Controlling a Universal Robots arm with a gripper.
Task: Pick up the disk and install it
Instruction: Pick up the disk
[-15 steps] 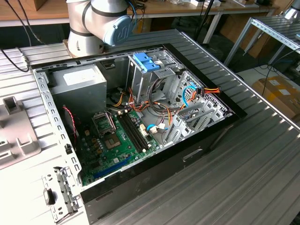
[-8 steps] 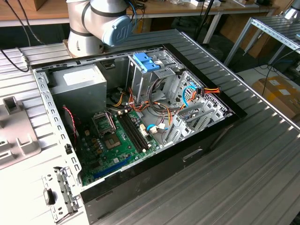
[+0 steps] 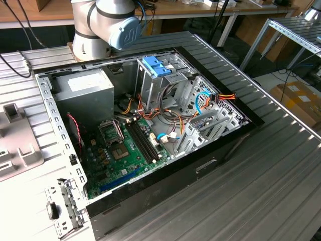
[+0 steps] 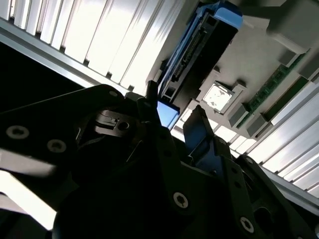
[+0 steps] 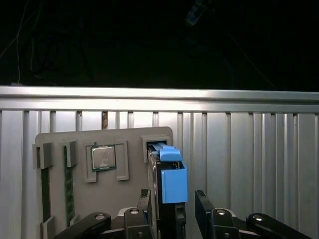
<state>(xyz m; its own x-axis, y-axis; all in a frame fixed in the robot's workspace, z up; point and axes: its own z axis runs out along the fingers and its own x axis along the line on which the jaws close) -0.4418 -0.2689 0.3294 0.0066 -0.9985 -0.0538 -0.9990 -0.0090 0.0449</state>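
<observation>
Disk (image 5: 173, 181) stands on edge in slot at corner of grey holder tray (image 5: 99, 199), so blue tab faces gripper (image 5: 172, 194). Processor chip (image 5: 103, 157) sits in neighbouring recess. Jaws apart, 1 finger each side of tab, not clamped. Judgement: pickup not yet made.

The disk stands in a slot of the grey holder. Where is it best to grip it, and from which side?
Probably at the blue end tab of the disk, the end facing away from the grey holder. Come along its length, one finger on each flat face; the open gripper straddles that end.
</observation>
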